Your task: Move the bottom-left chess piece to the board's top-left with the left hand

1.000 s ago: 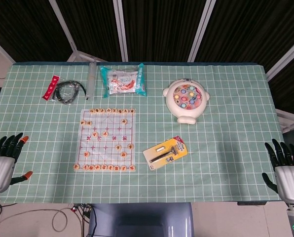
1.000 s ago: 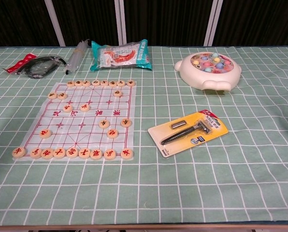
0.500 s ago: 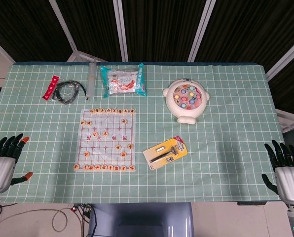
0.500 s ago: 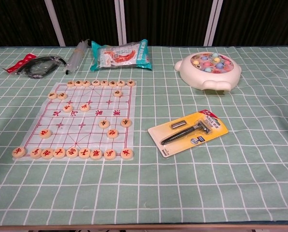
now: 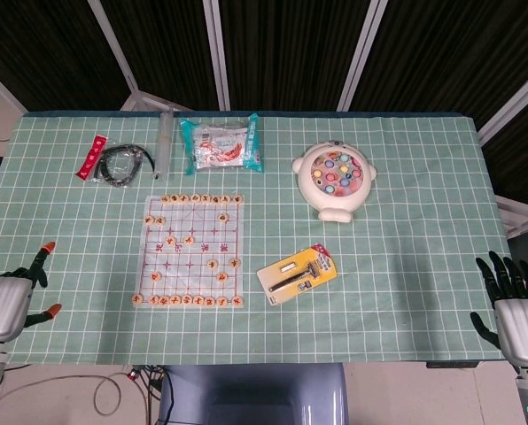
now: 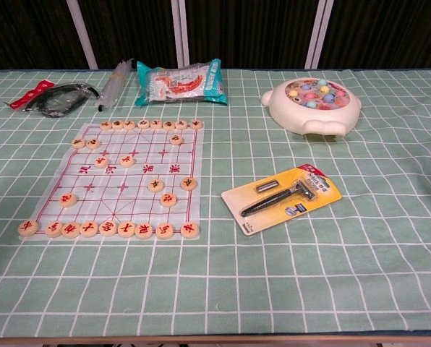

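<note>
Left hand (image 5: 3, 305) is sitting at the near-left table edge, well apart from the board (image 5: 193, 251). It is holding nothing and touching no item. Orange fingertips are showing beyond the palm in the head view, and they are clearly apart; chest view isn't showing it at all.

Target piece (image 6: 28, 228) is lying on the board's bottom-left corner, first in the near row, with its neighbour (image 6: 53, 229) just beside it. Top-left corner (image 6: 92, 127) looks unoccupied; the far row is starting one point to the right of it.

Risks, as I'm judging them:
- Near-row pieces are packed close, so wide fingers could be knocking the neighbour while pinching.
- Piece is a flat disc, so it could be slipping out of a fingertip pinch.
- Board looks like a thin clear sheet, so a dragging finger may be shifting it and everything on it.
- Carry path is running past the left-side pieces (image 6: 69, 198).

Right hand (image 5: 517, 312) is idling at the near-right edge, fingers spread, holding nothing.
</note>
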